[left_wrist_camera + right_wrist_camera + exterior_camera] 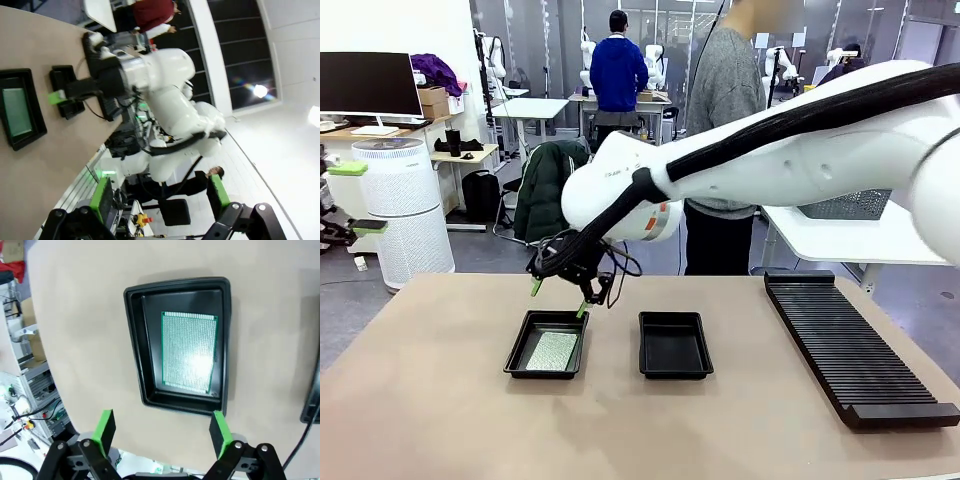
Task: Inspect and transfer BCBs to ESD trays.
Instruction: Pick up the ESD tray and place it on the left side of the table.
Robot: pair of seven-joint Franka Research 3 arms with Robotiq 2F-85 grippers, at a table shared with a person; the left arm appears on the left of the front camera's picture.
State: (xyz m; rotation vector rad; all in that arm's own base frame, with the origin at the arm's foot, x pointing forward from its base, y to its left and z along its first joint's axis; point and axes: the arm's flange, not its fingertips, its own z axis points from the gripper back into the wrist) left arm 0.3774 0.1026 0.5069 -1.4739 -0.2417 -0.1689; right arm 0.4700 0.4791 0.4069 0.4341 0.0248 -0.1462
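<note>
Trouble: the open, empty right gripper, hovering over the BCB at frame centre, could clip the ESD tray rim if it descends.

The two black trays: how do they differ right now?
The left tray holds a green board lying flat on its floor; the right tray is empty. The right arm's open tool hangs by the left tray, while the right tray sits nearer the ribbed rack. Both are the same shallow black rectangles, side by side.
</note>
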